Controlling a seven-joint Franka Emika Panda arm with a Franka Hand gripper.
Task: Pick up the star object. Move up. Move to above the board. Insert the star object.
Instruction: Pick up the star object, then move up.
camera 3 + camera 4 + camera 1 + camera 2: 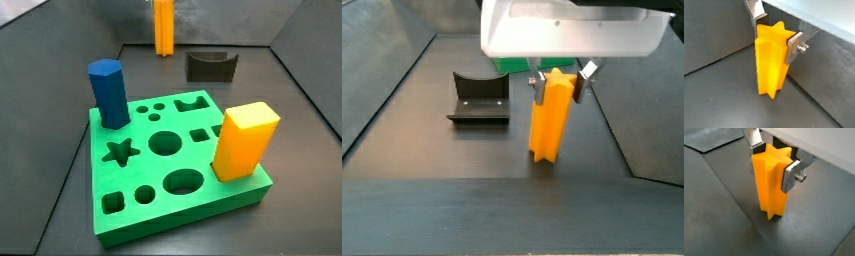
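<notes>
The star object is a tall orange peg with ridged star-section sides. My gripper is shut on its upper part, one silver finger on each side, as both wrist views show. The peg hangs upright with its lower end at or just above the dark floor; I cannot tell which. In a side view my gripper and the peg are in front of a sliver of green. The board is a thick green block with shaped holes, and the peg is far behind it.
A blue hexagonal peg and a thick yellow-orange square block stand in the board. The dark fixture stands on the floor beside the peg, also in a side view. Grey walls ring the floor.
</notes>
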